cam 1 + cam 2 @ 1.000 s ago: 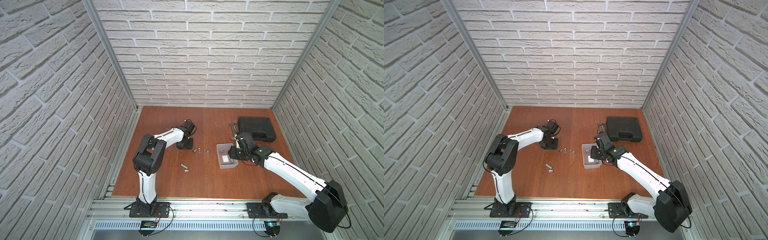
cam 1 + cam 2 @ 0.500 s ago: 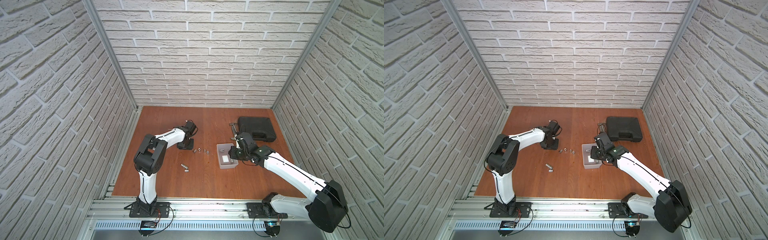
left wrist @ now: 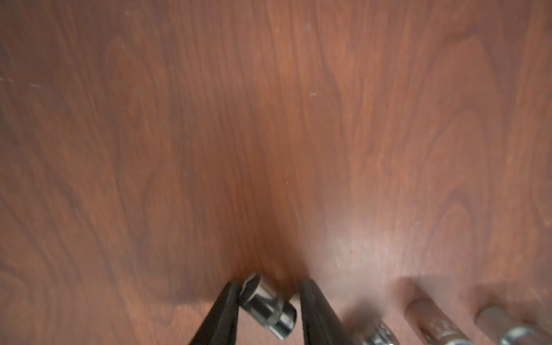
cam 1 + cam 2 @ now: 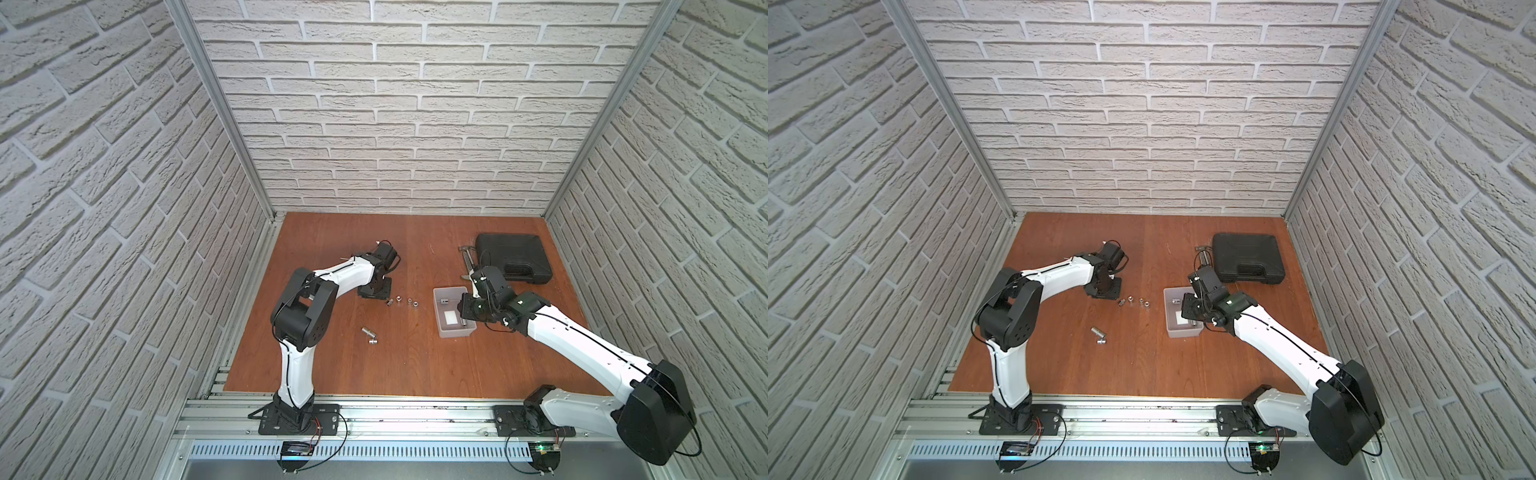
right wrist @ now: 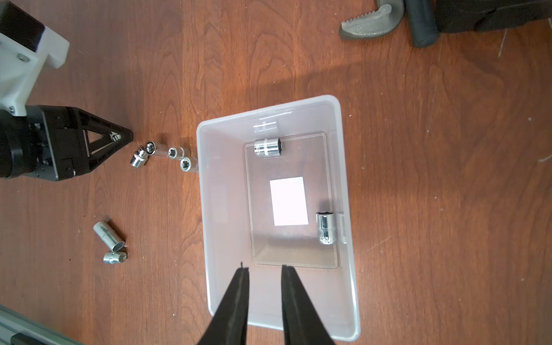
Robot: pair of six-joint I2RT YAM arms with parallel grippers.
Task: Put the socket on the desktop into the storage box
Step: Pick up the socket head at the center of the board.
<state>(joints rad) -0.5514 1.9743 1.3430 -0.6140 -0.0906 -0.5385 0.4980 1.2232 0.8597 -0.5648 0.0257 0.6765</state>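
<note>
Left gripper (image 3: pixel 269 284) is down at the desktop (image 3: pixel 268 119), its jaws partly spread astride one lying socket (image 3: pixel 267 304). One finger touches it; a sliver of gap shows at the other. Right gripper (image 5: pixel 263 268) hangs over the storage box (image 5: pixel 222 209), jaws narrowly apart and empty. Inside the box lie a stout socket (image 5: pixel 268 147) and a slimmer socket (image 5: pixel 326 227). Loose sockets (image 5: pixel 173 152) lie on the desktop beside the box.

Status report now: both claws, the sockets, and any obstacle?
Left claw open, straddling one socket on the desktop. Right claw narrowly open, empty, over the box. Two sockets inside, six outside. Neighbour sockets close beside left claw.
</note>
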